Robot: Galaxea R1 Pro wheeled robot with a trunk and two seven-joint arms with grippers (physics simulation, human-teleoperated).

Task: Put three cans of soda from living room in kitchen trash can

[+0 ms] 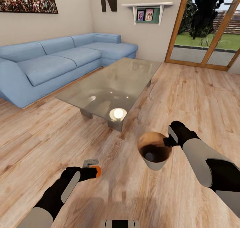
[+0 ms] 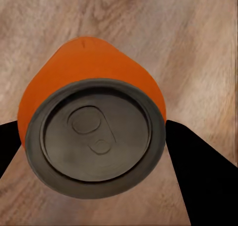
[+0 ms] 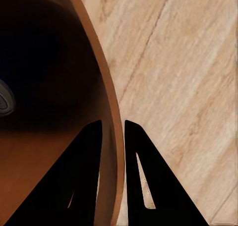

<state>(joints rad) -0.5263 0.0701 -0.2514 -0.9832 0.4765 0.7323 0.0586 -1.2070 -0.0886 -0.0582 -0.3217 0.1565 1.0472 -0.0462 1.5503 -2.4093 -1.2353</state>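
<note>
Left gripper (image 1: 93, 172) clamps a soda can (image 1: 96, 171) low over the floor; right gripper (image 1: 169, 140) pinches the trash can (image 1: 154, 153) rim, jaws narrow; probably one can already inside; lift the can over the bin mouth, centre, then release; glass coffee table (image 1: 110, 84) beyond.

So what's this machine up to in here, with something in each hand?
It is collecting drink cans. Its left gripper is shut on a small orange soda can with a grey metal top, held over the light wood floor. Its right gripper pinches the rim of a round copper-brown bin, held up beside it. Something grey, likely another can, already lies inside. A round white light sits on the glass coffee table by the blue sofa.
</note>
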